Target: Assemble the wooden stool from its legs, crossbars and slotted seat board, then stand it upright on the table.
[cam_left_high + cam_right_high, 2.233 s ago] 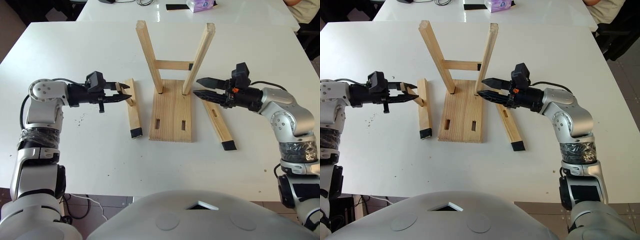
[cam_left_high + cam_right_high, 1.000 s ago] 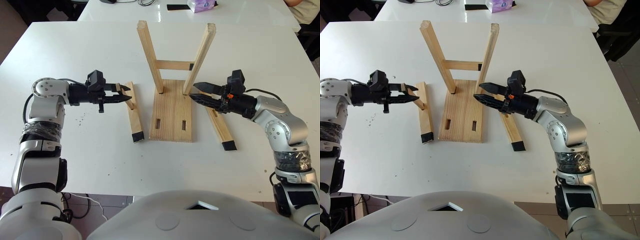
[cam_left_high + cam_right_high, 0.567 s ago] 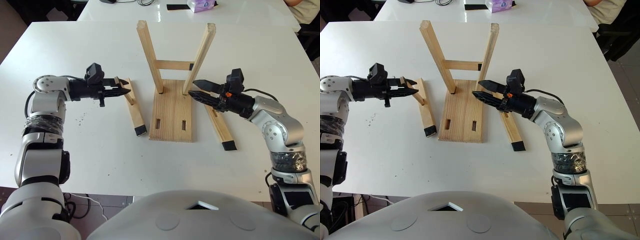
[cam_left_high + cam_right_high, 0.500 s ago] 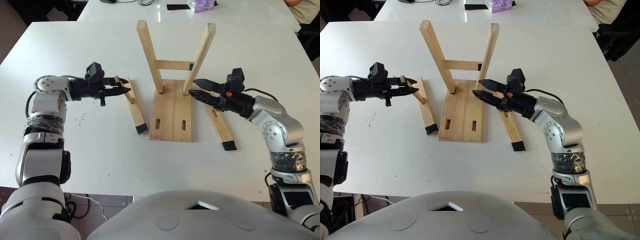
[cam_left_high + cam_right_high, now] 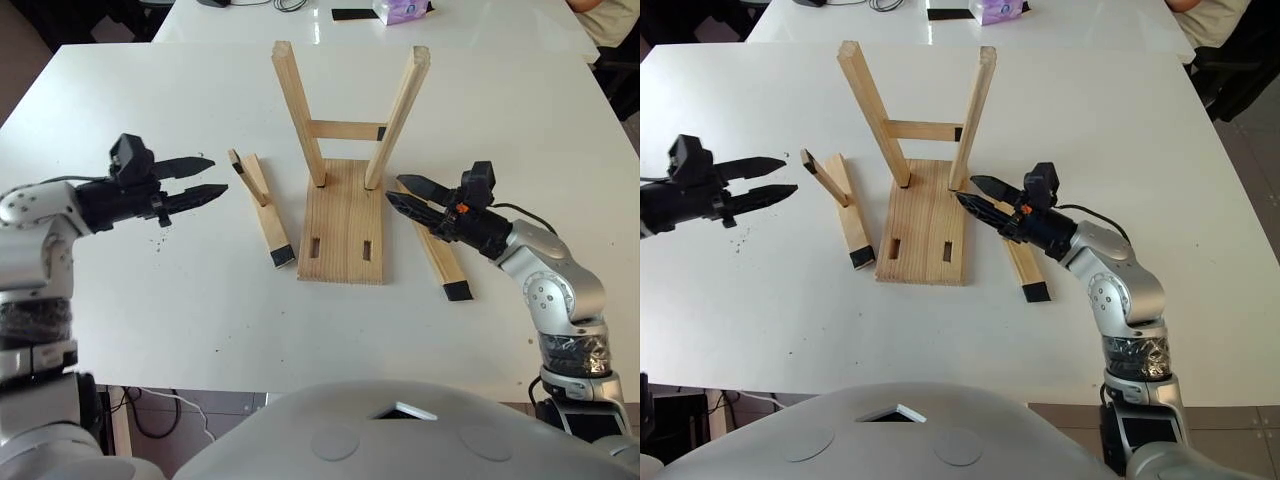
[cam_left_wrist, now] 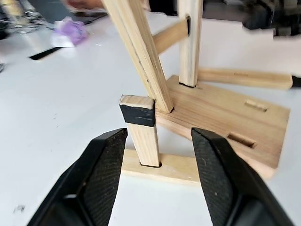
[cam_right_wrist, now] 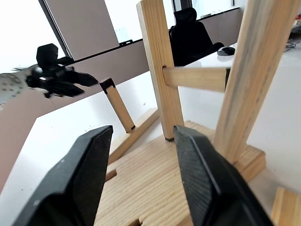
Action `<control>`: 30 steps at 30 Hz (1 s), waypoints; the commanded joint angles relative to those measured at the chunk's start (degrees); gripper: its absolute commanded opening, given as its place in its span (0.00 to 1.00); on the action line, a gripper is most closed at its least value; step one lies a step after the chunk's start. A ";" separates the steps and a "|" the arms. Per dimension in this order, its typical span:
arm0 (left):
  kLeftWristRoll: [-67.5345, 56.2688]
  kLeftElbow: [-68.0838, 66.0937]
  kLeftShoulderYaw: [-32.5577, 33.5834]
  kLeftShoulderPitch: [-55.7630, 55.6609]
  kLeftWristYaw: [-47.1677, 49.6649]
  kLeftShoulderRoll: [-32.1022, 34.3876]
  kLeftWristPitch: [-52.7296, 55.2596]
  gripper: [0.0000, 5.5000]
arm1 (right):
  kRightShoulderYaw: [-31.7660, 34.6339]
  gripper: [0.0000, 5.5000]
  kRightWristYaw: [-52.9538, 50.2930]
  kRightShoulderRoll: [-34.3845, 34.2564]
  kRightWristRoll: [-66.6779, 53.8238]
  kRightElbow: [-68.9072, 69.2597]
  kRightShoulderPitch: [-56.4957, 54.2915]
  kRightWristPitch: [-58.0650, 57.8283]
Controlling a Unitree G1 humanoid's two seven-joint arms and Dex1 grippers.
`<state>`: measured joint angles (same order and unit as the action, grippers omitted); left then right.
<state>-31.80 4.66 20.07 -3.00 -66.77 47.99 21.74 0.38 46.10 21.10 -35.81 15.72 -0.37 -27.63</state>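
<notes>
The seat board (image 5: 343, 235) lies flat in the middle of the table (image 5: 200, 320). Two legs (image 5: 298, 115) joined by a crossbar (image 5: 347, 130) stand in its far slots, and the near slots (image 5: 315, 247) are unfilled. A loose leg (image 5: 268, 225) with an upturned crossbar stub (image 5: 241, 170) lies just beside the board toward the table's left edge, and a second loose leg (image 5: 436, 250) lies toward the right edge. The left gripper (image 5: 218, 174) hangs apart from the stub, spread and empty. The right gripper (image 5: 398, 189), likewise spread and empty, is over the second leg's far end. The left gripper has let go of the stub and is backing away. Each loose leg is probably best pinched squarely across its flat sides, away from the end that must enter a slot. The left wrist view shows the stub (image 6: 140, 132) left of centre between the fingers (image 6: 101, 179), an alignment the head views leave uncertain. The right wrist view shows the standing legs seated in the board.
</notes>
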 commanded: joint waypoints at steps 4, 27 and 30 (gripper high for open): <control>5.08 12.27 -1.11 -7.33 39.30 -20.29 4.69 0.46 | 2.54 0.43 -4.61 -1.67 -0.90 0.84 -1.14 0.49; 13.39 16.94 -8.05 -18.00 71.12 -44.67 -1.33 0.46 | -0.70 0.43 -4.32 -3.46 0.04 -2.48 -7.01 -0.75; 14.80 14.51 -9.28 -15.64 71.92 -45.58 -0.68 0.46 | -0.98 0.43 -4.15 -3.55 0.17 -3.19 -7.70 -0.90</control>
<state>-18.35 21.67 11.68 -20.91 4.45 3.20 19.86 -0.18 41.95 17.77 -35.88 13.01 -6.97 -28.59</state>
